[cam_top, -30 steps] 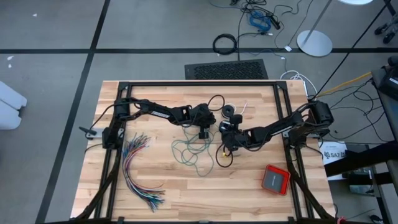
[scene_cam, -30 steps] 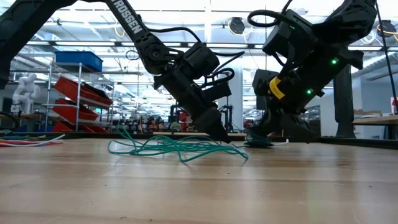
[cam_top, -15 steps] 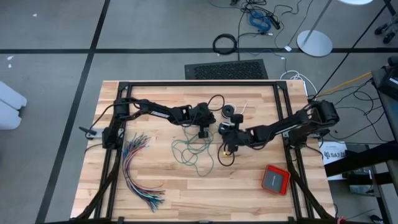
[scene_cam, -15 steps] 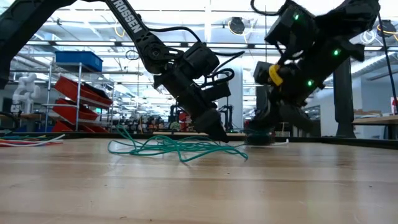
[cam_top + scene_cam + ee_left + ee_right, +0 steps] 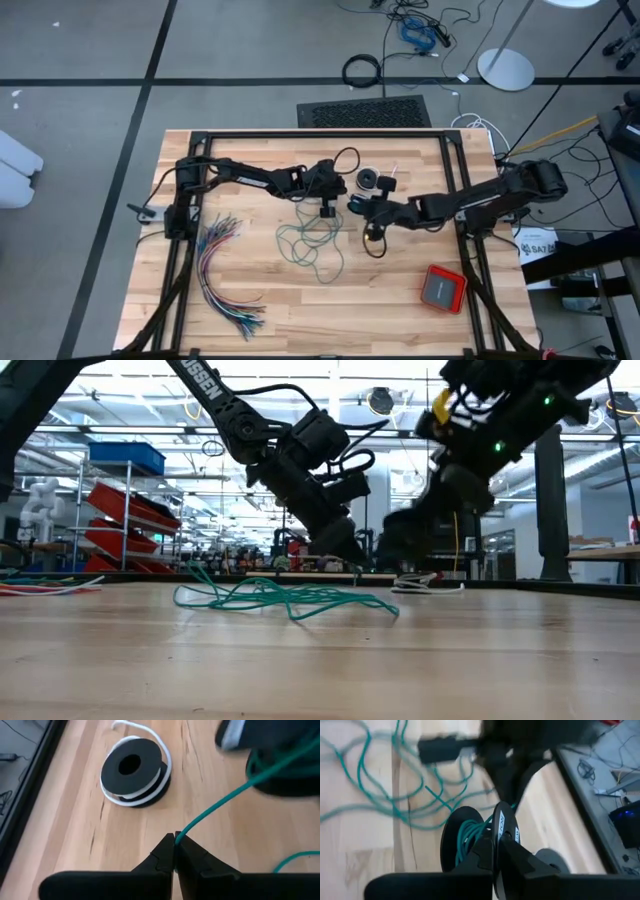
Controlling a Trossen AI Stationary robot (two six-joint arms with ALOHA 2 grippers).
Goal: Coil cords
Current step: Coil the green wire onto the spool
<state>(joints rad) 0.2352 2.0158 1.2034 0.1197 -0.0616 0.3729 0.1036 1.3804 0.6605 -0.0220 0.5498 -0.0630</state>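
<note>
Left tool (image 5: 326, 209) closed, arm stretched toward centre. Right tool (image 5: 357, 205) closed, arm reaching inward. Tools sit near each other.

Right end effector (image 5: 358, 206): has risen off the bench and shifted toward the black spool (image 5: 367, 180) at the bench's far side, its fingers now closed on a spool wound with teal cord (image 5: 465, 842).
Black loop (image 5: 375, 243): now smaller, drawn closer to the black spool.
</note>
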